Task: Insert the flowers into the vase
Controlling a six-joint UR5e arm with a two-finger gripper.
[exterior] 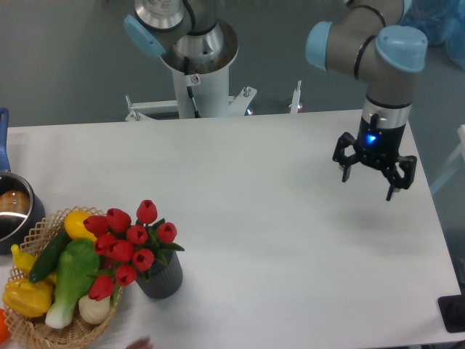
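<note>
- The bunch of red tulips with green stems [128, 243] is already standing in the small dark grey ribbed vase [161, 277], heads leaning a bit toward the wicker basket of vegetables [29, 240] just beside the vase.
- So the insert step looks done to me (nothing left that I can spot).
- The black two-finger gripper [374, 173] hangs well apart from the vase, over the white table [254, 189], fingers spread wide and empty.
</note>
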